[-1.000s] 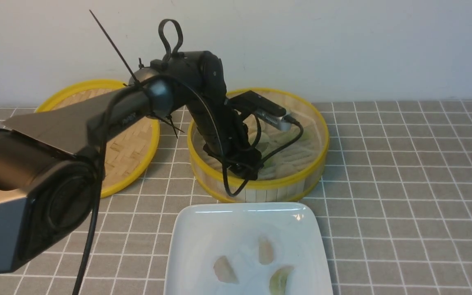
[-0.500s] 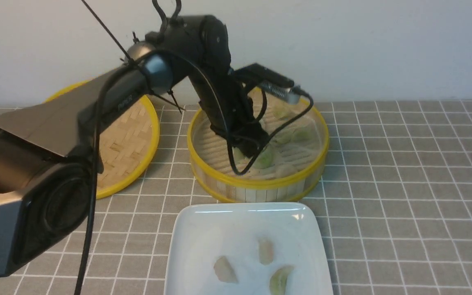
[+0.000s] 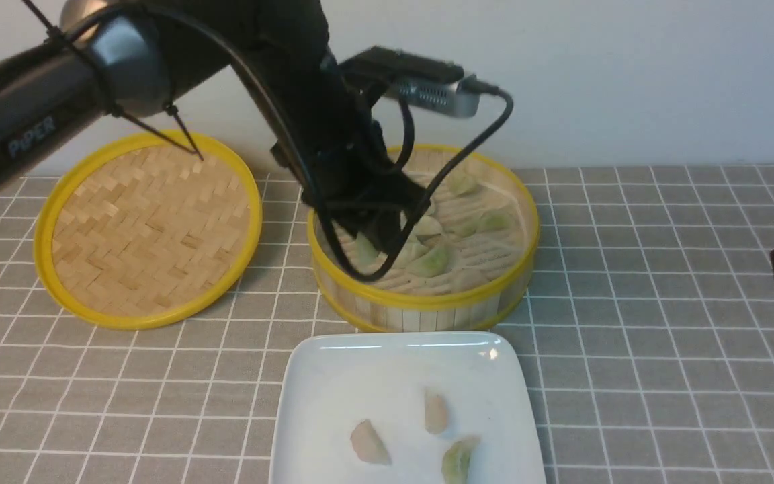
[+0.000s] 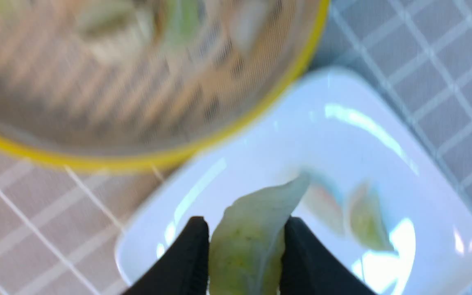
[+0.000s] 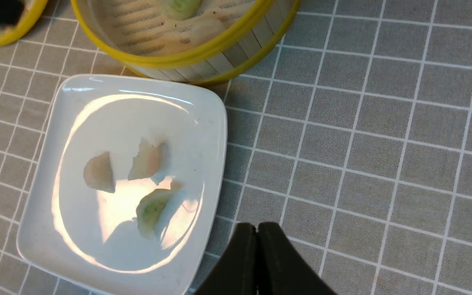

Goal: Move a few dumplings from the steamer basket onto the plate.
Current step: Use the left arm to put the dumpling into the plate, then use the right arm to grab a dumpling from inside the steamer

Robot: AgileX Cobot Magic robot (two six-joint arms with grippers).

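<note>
One green dumpling (image 4: 252,233) sits clamped in the left end effector (image 4: 246,224).

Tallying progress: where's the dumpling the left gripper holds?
Front view: the green dumpling sits in the jaws of the left gripper, over the left side of the steamer basket, short of the plate.

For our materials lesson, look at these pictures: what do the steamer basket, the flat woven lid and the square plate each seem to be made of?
The steamer basket looks like bamboo: pale matt slats, with yellow rims. The lid seems woven bamboo too: strips in a herringbone pattern. The plate is probably glazed ceramic: glossy white with sharp reflections, though glossy plastic cannot be excluded.
</note>
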